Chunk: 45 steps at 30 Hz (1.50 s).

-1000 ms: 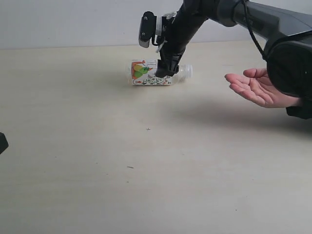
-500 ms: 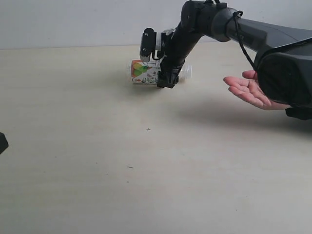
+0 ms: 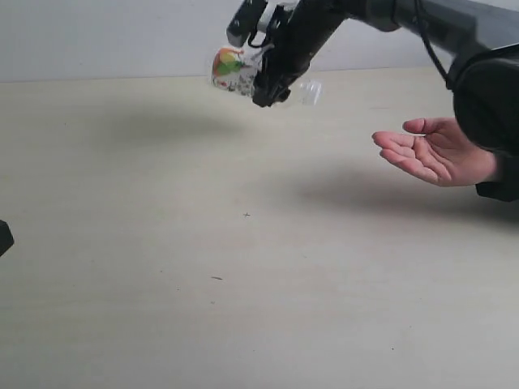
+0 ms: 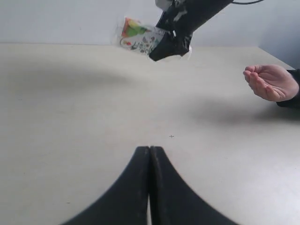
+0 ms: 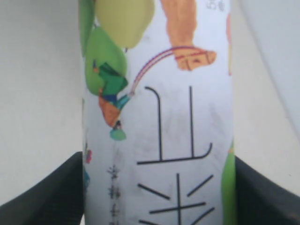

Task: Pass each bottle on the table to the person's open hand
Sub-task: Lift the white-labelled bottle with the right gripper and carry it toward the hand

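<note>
The clear bottle with the white fruit-print label (image 3: 233, 70) hangs in the air above the far part of the table (image 3: 162, 243), lying sideways. My right gripper (image 3: 268, 89) is shut on its middle. The label (image 5: 159, 117) fills the right wrist view, with a black finger (image 5: 56, 192) on each side. The person's open hand (image 3: 430, 154) waits palm up at the right, apart from the bottle. From the left wrist view I see the bottle (image 4: 138, 36) and the hand (image 4: 272, 82) too. My left gripper (image 4: 149, 150) is shut and empty, high over the table. No other bottles show.
A pale wall (image 3: 105, 36) runs behind the table's far edge. The right arm's dark body (image 3: 486, 89) looms over the person's dark sleeve (image 3: 499, 188). A small dark part of the left arm (image 3: 4, 237) shows at the left edge.
My right gripper has lifted the fruit-print bottle off the table, up and slightly left. The person's hand has stayed about where it was.
</note>
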Motion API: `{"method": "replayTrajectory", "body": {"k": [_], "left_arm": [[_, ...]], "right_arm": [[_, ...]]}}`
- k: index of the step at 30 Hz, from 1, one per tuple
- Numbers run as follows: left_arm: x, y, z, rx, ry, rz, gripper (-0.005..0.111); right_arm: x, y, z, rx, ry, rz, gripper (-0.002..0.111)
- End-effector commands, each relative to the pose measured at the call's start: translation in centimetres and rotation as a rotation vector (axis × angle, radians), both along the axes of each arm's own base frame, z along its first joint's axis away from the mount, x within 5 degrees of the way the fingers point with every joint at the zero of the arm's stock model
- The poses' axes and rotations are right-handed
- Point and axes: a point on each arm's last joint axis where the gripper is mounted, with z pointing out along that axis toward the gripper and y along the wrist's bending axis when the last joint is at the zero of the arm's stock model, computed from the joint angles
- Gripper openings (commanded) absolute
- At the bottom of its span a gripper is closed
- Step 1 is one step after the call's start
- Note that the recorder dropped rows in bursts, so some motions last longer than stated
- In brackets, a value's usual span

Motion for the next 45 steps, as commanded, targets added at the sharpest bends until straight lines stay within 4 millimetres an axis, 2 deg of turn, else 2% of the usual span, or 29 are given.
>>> {"method": "replayTrajectory", "body": {"k": [1, 5, 8, 11, 21, 22, 26, 33, 38, 45], "left_arm": [[0.0, 0.1, -0.1, -0.009, -0.001, 0.008, 0.000], [0.0, 0.1, -0.1, -0.009, -0.001, 0.008, 0.000], [0.0, 0.1, -0.1, -0.009, -0.001, 0.008, 0.000], [0.0, 0.1, -0.1, -0.009, -0.001, 0.008, 0.000], [0.0, 0.1, -0.1, -0.009, -0.001, 0.008, 0.000], [0.0, 0.1, -0.1, -0.009, -0.001, 0.008, 0.000], [0.0, 0.1, -0.1, -0.009, -0.001, 0.008, 0.000], [0.0, 0.1, -0.1, -0.009, -0.001, 0.008, 0.000], [0.0, 0.1, -0.1, -0.009, -0.001, 0.008, 0.000], [0.0, 0.1, -0.1, -0.009, -0.001, 0.008, 0.000]], "right_arm": [[-0.9, -1.2, 6.2, 0.046, -0.035, -0.201, 0.000], [-2.5, -3.7, 11.0, 0.008, -0.039, -0.484, 0.000], [-3.6, -4.8, 13.1, -0.012, -0.039, -0.591, 0.000], [-4.6, -5.3, 14.6, -0.022, -0.025, -0.612, 0.000], [-6.6, -6.2, 18.6, 0.118, -0.035, -0.714, 0.000], [-6.9, -6.3, 18.8, 0.120, -0.028, -0.718, 0.000], [-8.7, -9.1, 18.4, 0.092, 0.035, -0.802, 0.000], [-12.4, -12.1, 17.7, 0.052, 0.116, -0.886, 0.000], [-14.7, -12.9, 16.6, 0.054, 0.152, -0.953, 0.000], [-15.8, -13.3, 12.6, 0.026, 0.212, -1.031, 0.000]]}}
